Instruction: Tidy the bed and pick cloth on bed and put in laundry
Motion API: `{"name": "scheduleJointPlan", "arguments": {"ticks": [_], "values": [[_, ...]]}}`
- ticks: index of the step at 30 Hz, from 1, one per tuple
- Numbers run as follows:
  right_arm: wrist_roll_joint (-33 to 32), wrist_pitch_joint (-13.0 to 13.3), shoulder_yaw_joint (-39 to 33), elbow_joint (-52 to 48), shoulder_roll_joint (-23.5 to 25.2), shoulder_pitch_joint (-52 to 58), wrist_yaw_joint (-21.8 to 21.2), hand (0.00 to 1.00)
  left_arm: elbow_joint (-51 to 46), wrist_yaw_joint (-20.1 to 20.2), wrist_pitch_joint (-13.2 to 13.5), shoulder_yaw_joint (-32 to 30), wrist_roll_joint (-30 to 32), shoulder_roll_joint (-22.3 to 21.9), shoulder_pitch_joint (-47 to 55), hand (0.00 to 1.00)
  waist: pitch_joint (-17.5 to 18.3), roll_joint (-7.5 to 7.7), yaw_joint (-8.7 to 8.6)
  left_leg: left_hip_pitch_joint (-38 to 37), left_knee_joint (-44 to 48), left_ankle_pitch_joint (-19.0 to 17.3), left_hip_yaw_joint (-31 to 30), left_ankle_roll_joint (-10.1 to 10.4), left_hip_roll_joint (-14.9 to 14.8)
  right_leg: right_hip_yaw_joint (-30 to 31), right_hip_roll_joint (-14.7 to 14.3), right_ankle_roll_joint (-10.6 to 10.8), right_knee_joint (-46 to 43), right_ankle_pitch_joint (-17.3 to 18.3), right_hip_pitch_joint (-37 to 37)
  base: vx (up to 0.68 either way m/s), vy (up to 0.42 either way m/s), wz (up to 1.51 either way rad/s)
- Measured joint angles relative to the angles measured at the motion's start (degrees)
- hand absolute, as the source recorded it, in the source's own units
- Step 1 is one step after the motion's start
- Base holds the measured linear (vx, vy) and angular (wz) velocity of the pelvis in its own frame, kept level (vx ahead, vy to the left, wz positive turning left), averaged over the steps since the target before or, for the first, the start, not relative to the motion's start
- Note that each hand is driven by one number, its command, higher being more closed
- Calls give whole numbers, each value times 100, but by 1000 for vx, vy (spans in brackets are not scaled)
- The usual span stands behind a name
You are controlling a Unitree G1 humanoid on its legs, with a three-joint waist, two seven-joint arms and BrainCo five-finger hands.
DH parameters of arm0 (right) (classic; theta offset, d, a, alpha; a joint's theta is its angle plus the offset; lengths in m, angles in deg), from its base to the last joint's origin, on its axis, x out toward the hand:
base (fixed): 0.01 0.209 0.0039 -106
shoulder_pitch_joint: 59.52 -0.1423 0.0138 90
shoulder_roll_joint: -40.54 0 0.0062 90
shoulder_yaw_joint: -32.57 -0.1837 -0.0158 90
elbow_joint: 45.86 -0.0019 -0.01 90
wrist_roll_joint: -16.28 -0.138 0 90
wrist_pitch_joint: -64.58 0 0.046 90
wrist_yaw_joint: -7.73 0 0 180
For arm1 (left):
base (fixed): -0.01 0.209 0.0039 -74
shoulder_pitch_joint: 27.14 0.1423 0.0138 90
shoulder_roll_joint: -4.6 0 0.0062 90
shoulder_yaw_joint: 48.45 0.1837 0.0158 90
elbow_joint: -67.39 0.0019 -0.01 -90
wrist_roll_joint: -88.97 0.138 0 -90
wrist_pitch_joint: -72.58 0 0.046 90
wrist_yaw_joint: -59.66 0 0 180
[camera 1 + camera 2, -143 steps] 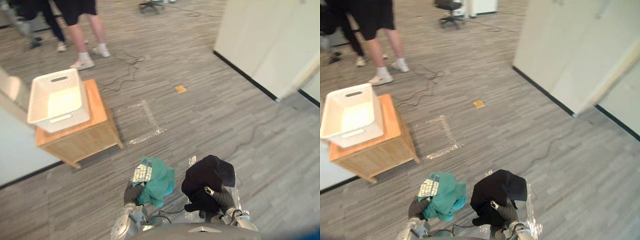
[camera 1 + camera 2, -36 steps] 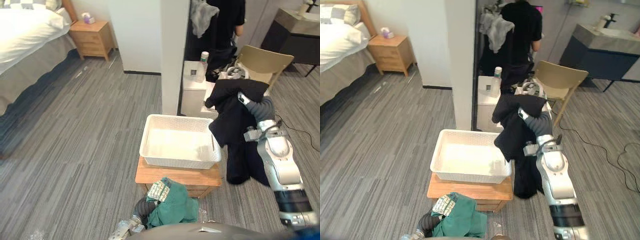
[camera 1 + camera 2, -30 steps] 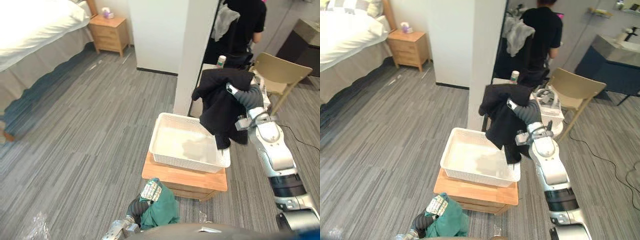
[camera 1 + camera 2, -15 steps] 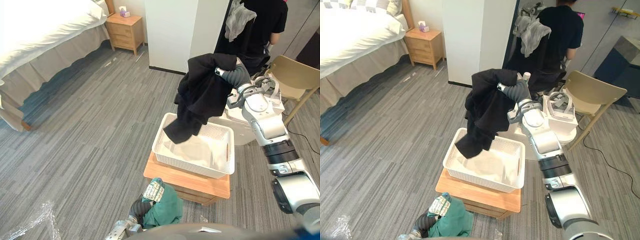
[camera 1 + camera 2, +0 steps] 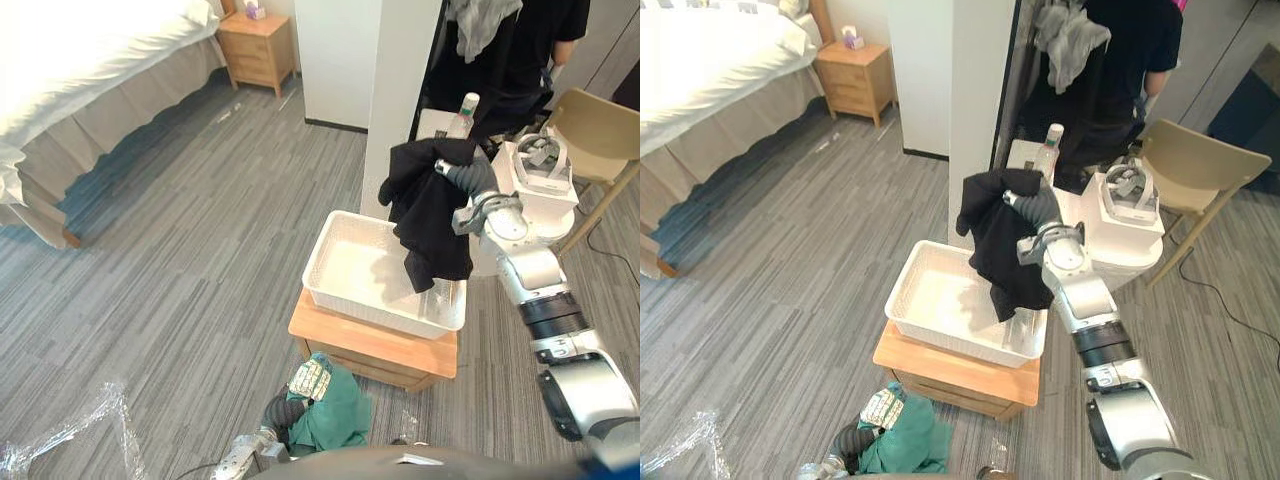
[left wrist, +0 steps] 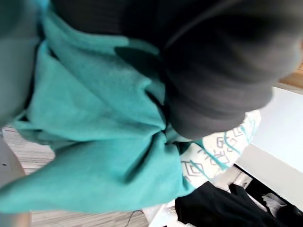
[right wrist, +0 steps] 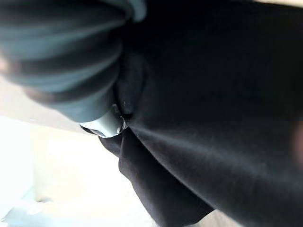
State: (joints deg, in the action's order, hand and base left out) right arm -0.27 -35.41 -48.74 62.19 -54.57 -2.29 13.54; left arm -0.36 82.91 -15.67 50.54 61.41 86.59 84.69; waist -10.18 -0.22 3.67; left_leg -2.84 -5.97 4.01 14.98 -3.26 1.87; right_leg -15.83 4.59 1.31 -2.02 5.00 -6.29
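**A:** Where are we in the job? The bed [image 5: 70, 70] is well off to our left, so nothing is happening over there.

**B:** We reckon we're at the laundry drop. In front of us the wooden stand [image 5: 372, 347] carries the white basket [image 5: 368, 310], which looks empty inside.

**A:** And the clothes?

**B:** The black garment [image 5: 428, 215] hangs from our right hand [image 5: 468, 181] over the basket's right end. Its lower hem is down at the rim, though we can't tell whether it touches. The teal cloth [image 5: 338, 412] is bunched low by our body on the near side of the stand, apart from the basket.

**A:** What about the hands themselves?

**B:** The right hand is closed on the black garment, and in its wrist view a silver tip presses into a fold. The left hand [image 5: 281, 408] is clenched round the teal cloth.

**A:** What does the next move call for?

**B:** We'd judge that the black one should be let go so it falls inside the walls. It may need a nudge towards the middle first, since part of it could drape over the right edge. Then the teal cloth has to be lifted over the near rim.
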Motion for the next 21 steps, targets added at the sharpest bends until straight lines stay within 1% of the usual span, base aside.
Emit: {"name": "scheduleJointPlan", "arguments": {"ticks": [2, 4, 7, 8, 9, 10, 11, 13, 14, 16, 17, 21], "values": [[5, 73, -128, 322, 126, -2, 44, 100, -97, -69, 0, -3, -9, 1, -188, 100, -199, -69, 46, 146, 0, 27, -5, 35, -48, -1, -44, -42, -6, -43, 131, -84, -15, 0], [118, 202, -204, 574, 196, -91, 89, 100, -175, -112, 4, -28, -50, 1, -354, 100, -395, -129, 63, 321, 2, 106, -14, 41, -81, -15, -74, -55, -19, -85, 319, -83, 2, 1], [248, 358, -276, 1230, 208, -529, 87, 100, -214, -115, 26, -77, -61, 23, -657, 100, -863, -272, 64, 565, 5, 220, -20, 38, -119, -54, -93, -89, -113, -158, 597, -47, 20, 2], [283, 383, -322, 1345, 205, -624, 84, 100, -234, -116, 36, -95, -61, 31, -703, 100, -950, -296, 65, 601, 6, 241, -29, 33, -123, -61, -99, -86, -113, -170, 629, -24, 25, 4], [293, 437, -394, 1541, 192, -809, 80, 100, -266, -116, 97, -154, -82, 33, -774, 100, -1128, -315, 71, 631, 15, 262, -35, 32, -129, -62, -101, -86, -150, -173, 670, -4, 18, 4], [295, 484, -402, 1666, 159, -959, 58, 100, -291, -116, 129, -222, -168, 34, -802, 100, -1210, -328, 77, 710, 29, 285, -36, 30, -135, -63, -101, -87, -193, -171, 772, 0, 0, 0], [301, 499, -401, 1744, 126, -1043, 35, 100, -290, -117, 136, -252, -248, 38, -824, 100, -1216, -338, 86, 783, 34, 304, -43, 33, -136, -64, -102, -87, -203, -171, 846, 35, 0, 2], [330, 600, -398, 2027, -82, -1292, -42, 100, -289, -118, 177, -317, -281, 42, -979, 100, -1353, -413, 204, 841, 36, 374, -57, -19, -136, -65, -102, -90, -236, -170, 916, 49, -9, 3], [327, 617, -390, 2165, -142, -1392, -56, 0, -289, -118, 229, -343, -288, 44, -1020, 100, -1379, -424, 222, 872, 36, 375, -73, -18, -135, -70, -102, -108, -255, -158, 950, 22, -8, 5], [315, 635, -371, 2394, -191, -1557, -79, 0, -282, -118, 294, -366, -311, 90, -1088, 100, -1387, -441, 238, 986, 36, 398, -138, 1, -135, -122, -105, -129, -276, -145, 1038, 37, -19, 12], [311, 635, -364, 2542, -193, -1630, -106, 0, -269, -118, 297, -367, -318, 142, -1141, 100, -1388, -441, 275, 1022, 36, 409, -144, 3, -141, -128, -109, -142, -294, -136, 1086, 57, -31, 9], [276, 636, -221, 2950, -196, -1669, -133, 0, -239, -118, 356, -470, -332, 186, -1216, 100, -1395, -454, 344, 1030, 36, 409, -162, 3, -143, -128, -115, -183, -317, -107, 1097, 39, -21, 2]]}}
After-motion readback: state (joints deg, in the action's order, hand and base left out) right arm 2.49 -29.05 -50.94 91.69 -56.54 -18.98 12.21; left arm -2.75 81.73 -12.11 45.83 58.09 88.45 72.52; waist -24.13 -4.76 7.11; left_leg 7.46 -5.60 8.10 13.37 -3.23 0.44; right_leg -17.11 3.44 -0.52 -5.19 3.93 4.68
